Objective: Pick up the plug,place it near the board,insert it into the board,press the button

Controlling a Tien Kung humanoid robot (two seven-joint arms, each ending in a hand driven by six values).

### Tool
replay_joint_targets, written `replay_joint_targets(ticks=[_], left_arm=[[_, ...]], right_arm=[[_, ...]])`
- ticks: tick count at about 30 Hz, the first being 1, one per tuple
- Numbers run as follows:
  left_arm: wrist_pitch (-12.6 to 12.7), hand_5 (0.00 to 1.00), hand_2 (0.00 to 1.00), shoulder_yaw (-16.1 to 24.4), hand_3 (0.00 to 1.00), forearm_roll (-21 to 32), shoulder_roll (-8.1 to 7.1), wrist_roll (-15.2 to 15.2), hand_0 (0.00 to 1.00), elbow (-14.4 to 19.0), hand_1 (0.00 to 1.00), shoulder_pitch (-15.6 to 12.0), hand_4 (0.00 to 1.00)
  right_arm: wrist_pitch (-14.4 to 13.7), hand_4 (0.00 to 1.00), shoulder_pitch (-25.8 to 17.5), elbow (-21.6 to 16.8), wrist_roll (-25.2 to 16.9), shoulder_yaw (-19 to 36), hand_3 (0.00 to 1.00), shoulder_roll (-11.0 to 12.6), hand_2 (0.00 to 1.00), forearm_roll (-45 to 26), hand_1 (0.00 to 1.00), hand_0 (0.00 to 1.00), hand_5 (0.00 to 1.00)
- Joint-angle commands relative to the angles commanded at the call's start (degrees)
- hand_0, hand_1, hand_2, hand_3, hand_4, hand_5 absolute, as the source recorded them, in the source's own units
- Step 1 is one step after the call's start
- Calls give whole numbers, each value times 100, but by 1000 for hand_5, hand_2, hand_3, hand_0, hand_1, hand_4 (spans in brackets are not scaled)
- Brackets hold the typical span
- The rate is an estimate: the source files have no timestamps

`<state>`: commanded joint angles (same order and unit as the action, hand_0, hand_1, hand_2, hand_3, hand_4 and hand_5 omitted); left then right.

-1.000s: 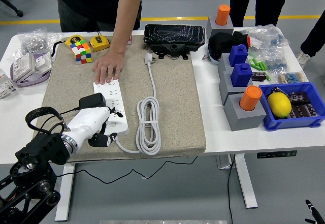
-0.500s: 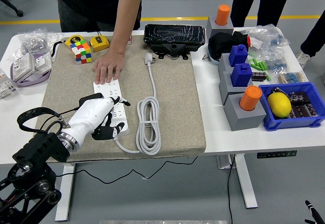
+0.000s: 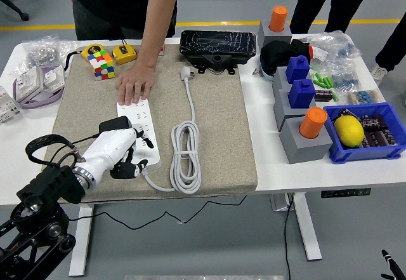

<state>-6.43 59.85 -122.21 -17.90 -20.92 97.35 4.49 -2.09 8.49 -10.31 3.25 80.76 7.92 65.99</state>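
One hand of mine, the left hand (image 3: 117,153), lies over the near end of the white power strip (image 3: 141,127) on the beige mat (image 3: 216,121), fingers curled downward against it and gripping nothing that I can make out. Just beyond my knuckles a black plug (image 3: 114,125) sits at the strip's left edge. At the strip's far end a person's hand (image 3: 134,84) presses flat, while the white cable (image 3: 186,156) lies coiled alongside
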Motion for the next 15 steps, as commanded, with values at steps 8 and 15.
replay_joint_targets(ticks=[8,15], left_arm=[[-217,2,134,30,633,23,1,-72,177,-162,42,21,653],[-263,2,130,41,656,-9,12,-113,164,-277,38,20,638]], right_arm=[[-2,998,13,0,-7,-9,783,8,744,-16,760,816,998],[2,998,13,0,-7,-14,784,5,744,-19,760,816,998]])
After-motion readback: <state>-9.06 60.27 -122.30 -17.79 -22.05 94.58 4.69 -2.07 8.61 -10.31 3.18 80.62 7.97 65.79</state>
